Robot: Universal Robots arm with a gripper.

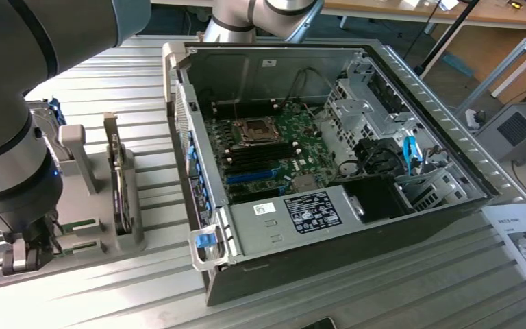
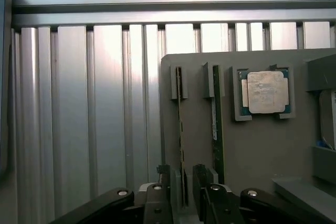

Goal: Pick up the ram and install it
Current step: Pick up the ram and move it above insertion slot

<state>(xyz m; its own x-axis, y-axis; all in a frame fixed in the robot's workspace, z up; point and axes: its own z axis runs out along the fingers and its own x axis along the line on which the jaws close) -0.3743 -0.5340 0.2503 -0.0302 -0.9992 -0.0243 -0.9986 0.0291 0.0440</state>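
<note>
Jaws released and part open, one finger (image 2: 164, 184) on each side of the ram (image 2: 180, 129), not clenched on it. The ram stands on edge in a slot of the grey holder (image 2: 252, 156). A second stick (image 2: 216, 114) stands just beside it, with a silver processor chip (image 2: 265, 92) beyond that. The holder lies on the slatted metal desk (image 2: 105, 108). The open computer case (image 1: 244, 68) stands to the exterior view's right of the holder.
</note>
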